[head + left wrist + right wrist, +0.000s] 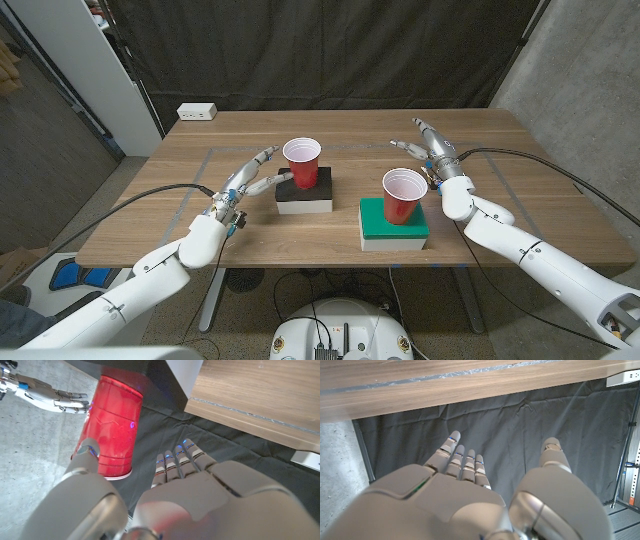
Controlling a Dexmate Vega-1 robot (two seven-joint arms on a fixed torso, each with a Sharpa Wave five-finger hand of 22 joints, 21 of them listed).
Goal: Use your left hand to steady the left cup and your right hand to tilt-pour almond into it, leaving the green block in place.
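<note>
Your left hand (252,178) sits just beside the left cup (302,163), on the cup's left side as the head view shows it. Fingers are spread, extended toward the cup wall at about mid-height; they hold nothing. The left wrist view shows the thumb (86,455) up against the red wall with the other fingers (177,460) off to one side, so the cup lies beside the hand and is not gripped. Whether anything truly touches, I can't tell.

The left cup stands upright, mouth up, on a black-and-white block (305,192) near table centre. The right cup (403,195) stands upright on the green block (392,225), just right of centre and nearer your edge.

Your right hand (432,155) is open with fingers apart, empty, hovering behind and to the right of the right cup, near it but apart. It needs to come in toward its left and slightly back toward you to reach that cup wall. Right hand is clearly the nearer one for it.

I can see into both cup mouths from here, but no almond shows.

Surface: wooden table (520,190), tape lines marked on it. A white power strip (197,112) lies at the far left edge, well apart. Dark curtain behind the table.
</note>
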